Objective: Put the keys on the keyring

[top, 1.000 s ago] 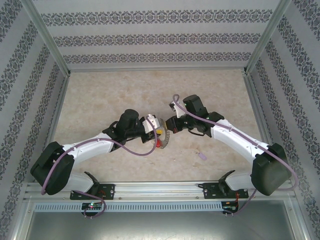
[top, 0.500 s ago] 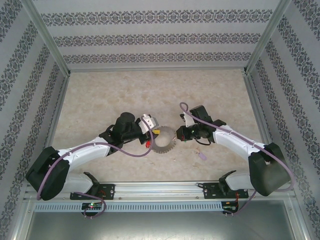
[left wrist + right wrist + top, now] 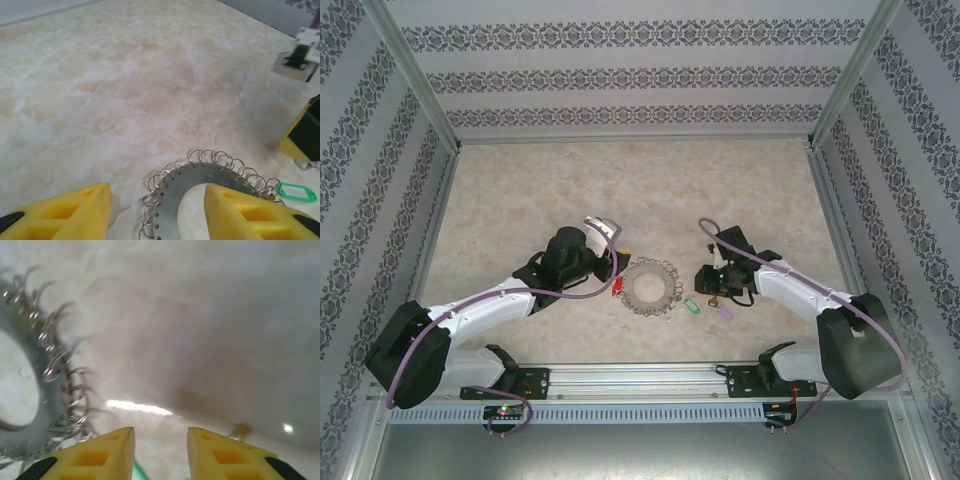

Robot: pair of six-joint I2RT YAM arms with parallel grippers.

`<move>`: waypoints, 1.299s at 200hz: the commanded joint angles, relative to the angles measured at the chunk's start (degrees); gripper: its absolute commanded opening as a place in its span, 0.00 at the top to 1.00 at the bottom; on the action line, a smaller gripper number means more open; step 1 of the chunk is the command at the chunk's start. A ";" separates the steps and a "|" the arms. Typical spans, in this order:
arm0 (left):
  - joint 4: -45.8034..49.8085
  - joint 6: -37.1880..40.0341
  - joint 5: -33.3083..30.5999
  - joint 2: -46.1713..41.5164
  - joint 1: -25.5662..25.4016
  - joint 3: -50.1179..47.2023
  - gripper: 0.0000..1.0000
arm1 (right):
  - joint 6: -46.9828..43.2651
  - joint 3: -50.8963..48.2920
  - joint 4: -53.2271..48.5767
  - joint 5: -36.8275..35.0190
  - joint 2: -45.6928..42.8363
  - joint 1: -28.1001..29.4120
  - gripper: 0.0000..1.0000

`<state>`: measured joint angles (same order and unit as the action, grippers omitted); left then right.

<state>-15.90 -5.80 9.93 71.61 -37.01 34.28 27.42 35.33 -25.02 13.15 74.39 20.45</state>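
The keyring lies flat on the marble table between both arms, a grey disc fringed with wire loops. My left gripper is open at its left rim; in the left wrist view its fingers straddle the keyring, one over the hole. My right gripper is open just right of the ring, nothing between its fingers; the keyring is at its left. A red-tagged key sits at the ring's left rim, a green-tagged key at its lower right, and a lilac-tagged key lies apart.
Patterned walls on metal posts enclose the table on three sides. The arm bases stand on a rail at the near edge. In the left wrist view the right gripper's yellow and black finger stands close beyond the ring.
The ring was held up between both grippers; now it lies flat on the table. Both grippers have opened and drawn apart, and the green-tagged key lies by the ring's right side.
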 commanded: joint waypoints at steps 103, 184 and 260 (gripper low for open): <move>15.12 -35.59 9.93 4.50 0.89 -0.56 0.39 | -3.34 9.87 8.63 11.79 13.90 3.11 0.57; 12.22 -43.18 15.10 5.16 0.54 -4.47 0.38 | -9.02 12.24 10.45 21.05 21.73 3.11 0.59; 8.62 -42.29 16.35 15.01 0.28 -0.20 0.52 | -10.02 9.57 15.02 29.57 24.90 3.04 0.66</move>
<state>-4.05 -48.29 25.06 83.88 -36.64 31.35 18.24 46.65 -14.02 35.90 97.54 22.59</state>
